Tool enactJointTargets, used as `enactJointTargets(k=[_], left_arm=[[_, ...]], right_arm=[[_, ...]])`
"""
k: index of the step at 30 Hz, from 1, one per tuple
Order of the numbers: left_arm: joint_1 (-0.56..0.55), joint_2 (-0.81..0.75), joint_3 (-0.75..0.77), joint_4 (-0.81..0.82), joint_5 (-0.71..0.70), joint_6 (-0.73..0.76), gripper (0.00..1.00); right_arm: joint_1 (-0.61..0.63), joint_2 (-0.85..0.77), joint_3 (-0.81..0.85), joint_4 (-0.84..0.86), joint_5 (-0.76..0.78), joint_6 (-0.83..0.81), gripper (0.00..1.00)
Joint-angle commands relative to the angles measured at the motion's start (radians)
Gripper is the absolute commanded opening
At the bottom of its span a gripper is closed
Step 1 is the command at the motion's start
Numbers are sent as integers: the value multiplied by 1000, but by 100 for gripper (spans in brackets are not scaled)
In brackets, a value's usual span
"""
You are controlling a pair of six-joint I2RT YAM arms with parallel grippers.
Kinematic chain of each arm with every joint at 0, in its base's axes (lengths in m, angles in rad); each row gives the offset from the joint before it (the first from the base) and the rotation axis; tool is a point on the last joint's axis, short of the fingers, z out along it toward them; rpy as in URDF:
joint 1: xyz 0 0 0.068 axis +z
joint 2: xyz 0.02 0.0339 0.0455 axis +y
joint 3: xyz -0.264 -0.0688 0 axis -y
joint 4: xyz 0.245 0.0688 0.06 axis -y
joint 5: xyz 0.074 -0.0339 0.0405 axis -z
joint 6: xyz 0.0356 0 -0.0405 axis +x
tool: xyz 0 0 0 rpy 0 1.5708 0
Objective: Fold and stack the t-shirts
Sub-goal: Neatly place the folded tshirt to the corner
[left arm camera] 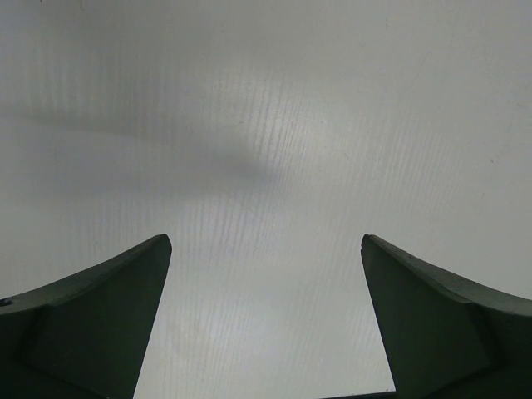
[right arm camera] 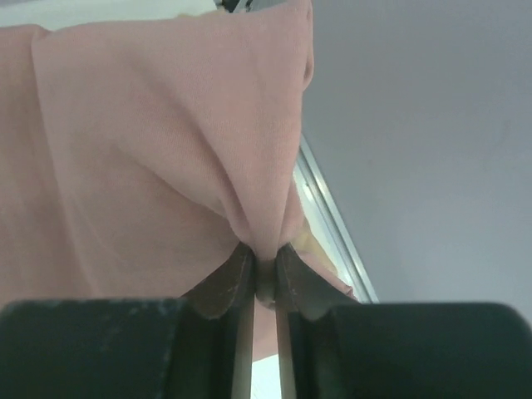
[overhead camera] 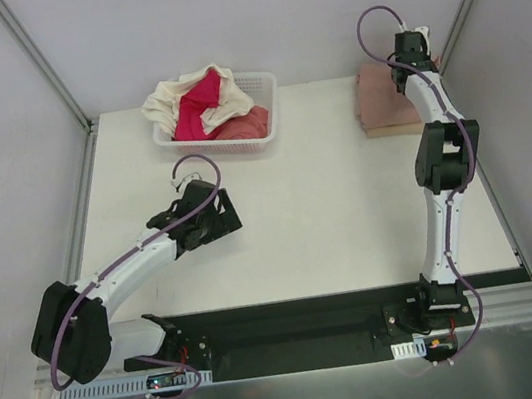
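A folded dusty-pink t-shirt [overhead camera: 384, 100] lies at the table's far right, on top of a tan layer. My right gripper [overhead camera: 411, 47] is over its far edge, shut on a pinched fold of the pink t-shirt [right arm camera: 166, 150]; the jaws grip the cloth between them [right arm camera: 266, 253]. My left gripper [overhead camera: 216, 215] hovers open and empty over bare table at the left middle; its fingers [left arm camera: 100, 307] frame only white table top. Cream [overhead camera: 174, 98], magenta [overhead camera: 198, 104] and coral [overhead camera: 244, 125] t-shirts lie crumpled in the basket.
The white lattice basket [overhead camera: 267, 93] stands at the far middle of the table. Metal frame rails [overhead camera: 42, 63] and grey walls bound the table on the left, right and back. A black strip [overhead camera: 296, 321] runs along the near edge between the arm bases.
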Motion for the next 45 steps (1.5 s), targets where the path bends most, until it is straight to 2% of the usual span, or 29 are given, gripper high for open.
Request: enactJointTargets(k=[1,4,5,6,10,11,17,21,24,25,27,30,31,35,38,45], left_arm=[[12,11,46,-5,26,18,99],[12,8,45,-5,34,16,99],[14,5,44,-7,35,16,99],[13,2,44,-7,38,16,99],[12,-30,46,-8,52,22,99],[12,-39,45,-8,54,22,99],[12,-148,12,-11,63,44,99],[12,-226,-15,-15,86,68,99],[12,-277,-35,-21,106,67,99],[12,-297,-41,-22,112,65,99],[12,-312,-54,-30,123,64,99],[12,-323,-61,-44,135,47,99],[12,-323,-63,-48,140,42,99],[12,-332,-86,-56,127,16,99],[12,-341,-109,-67,118,-13,99],[14,-399,-193,-71,69,-57,99]], right_arm=[[-45,59,80,-1,-80,26,22],[-61,105,143,-39,-94,15,42],[-61,104,146,-45,-97,9,52],[-61,99,143,-46,-108,8,56],[-61,-11,76,-3,-115,38,81],[-59,-32,73,-7,-122,48,99],[-35,-253,45,-84,-209,114,97],[-9,-430,-89,-153,-379,195,97],[8,-624,-208,-190,-506,293,97],[13,-664,-317,-184,-534,340,97],[45,-776,-428,-174,-572,362,97],[108,-922,-654,-141,-548,371,97],[123,-957,-785,-122,-542,397,97],[185,-1120,-1069,-44,-517,463,97],[209,-1223,-1264,-27,-494,488,97],[243,-1538,-1582,85,-543,520,97]])
